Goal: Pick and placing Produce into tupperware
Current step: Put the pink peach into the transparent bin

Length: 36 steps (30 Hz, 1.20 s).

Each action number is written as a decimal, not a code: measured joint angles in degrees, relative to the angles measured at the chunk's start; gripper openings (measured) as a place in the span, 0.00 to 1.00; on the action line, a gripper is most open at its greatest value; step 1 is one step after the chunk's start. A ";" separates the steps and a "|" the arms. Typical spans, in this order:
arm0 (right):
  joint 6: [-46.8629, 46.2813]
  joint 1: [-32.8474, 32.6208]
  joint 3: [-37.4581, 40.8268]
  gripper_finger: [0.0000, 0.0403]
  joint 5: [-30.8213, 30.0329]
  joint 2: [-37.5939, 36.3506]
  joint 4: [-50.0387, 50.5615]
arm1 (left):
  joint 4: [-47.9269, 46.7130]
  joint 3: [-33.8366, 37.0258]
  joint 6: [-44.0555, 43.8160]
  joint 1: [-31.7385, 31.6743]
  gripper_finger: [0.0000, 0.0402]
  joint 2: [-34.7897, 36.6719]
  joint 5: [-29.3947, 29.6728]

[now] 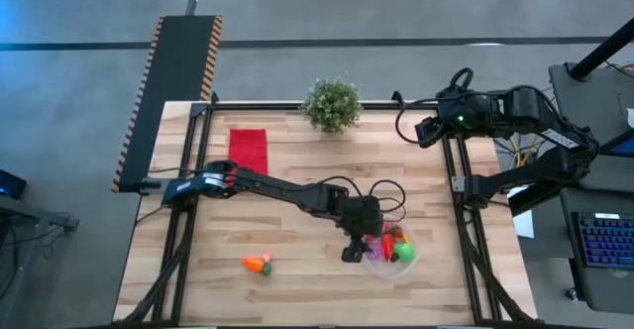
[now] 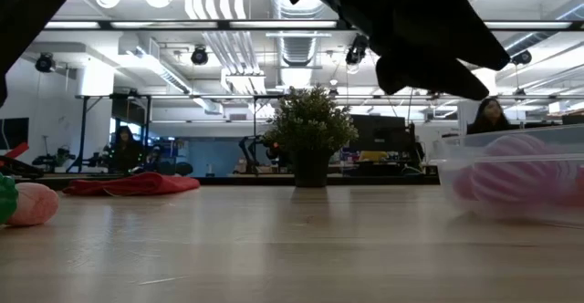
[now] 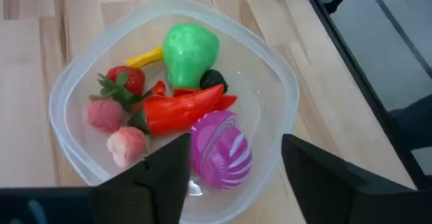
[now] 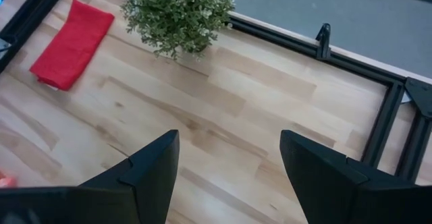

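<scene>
Left gripper (image 3: 233,166) hovers over tupperware (image 3: 283,82), fingers spread, empty. Most produce inside: pear (image 3: 190,52), pepper (image 3: 179,109), purple onion (image 3: 219,150). Carrot (image 1: 258,264) remains on table. Right gripper (image 4: 229,166) parked apart, fingers spread.

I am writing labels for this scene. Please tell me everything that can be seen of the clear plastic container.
The tupperware is a clear, rounded plastic container with a thick rim, standing upright and lidless on the wooden table, near its front right part. It holds toy produce: a green pear, a red pepper, a purple onion, a strawberry and pink pieces. The open left gripper hovers just above it, empty.
</scene>
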<state>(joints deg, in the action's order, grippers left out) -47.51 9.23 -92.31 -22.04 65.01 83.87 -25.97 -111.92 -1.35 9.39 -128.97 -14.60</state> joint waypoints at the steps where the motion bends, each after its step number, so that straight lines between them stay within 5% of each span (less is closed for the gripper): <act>1: 0.04 0.00 0.10 0.62 0.00 0.00 0.12 | -0.01 0.00 -0.02 -0.02 0.55 0.00 0.17; 4: 0.42 0.00 0.38 0.62 0.00 0.00 0.86 | -3.23 0.00 0.28 -0.47 0.60 0.74 2.36; 10: 0.57 0.00 0.45 0.62 0.02 0.00 1.64 | -24.62 0.93 5.11 -2.21 0.62 6.28 11.42; 17: 1.46 0.02 0.52 0.62 0.00 0.07 1.58 | -35.90 14.98 3.47 -1.14 0.57 21.02 19.34; 22: 2.66 0.02 0.52 0.62 0.00 0.07 1.55 | -34.57 29.42 -9.32 0.12 0.53 35.27 19.45; 28: 3.99 0.04 0.52 0.62 -0.02 0.07 1.29 | -34.56 40.60 -36.55 2.44 0.51 49.12 14.60; 36: 6.37 0.04 0.52 0.62 -0.02 0.07 1.27 | -34.53 46.03 -67.41 8.01 0.51 51.02 15.66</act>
<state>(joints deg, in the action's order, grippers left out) -41.14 9.28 -91.79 -22.06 65.08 85.14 -60.50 -65.88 -68.76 17.40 -77.94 1.05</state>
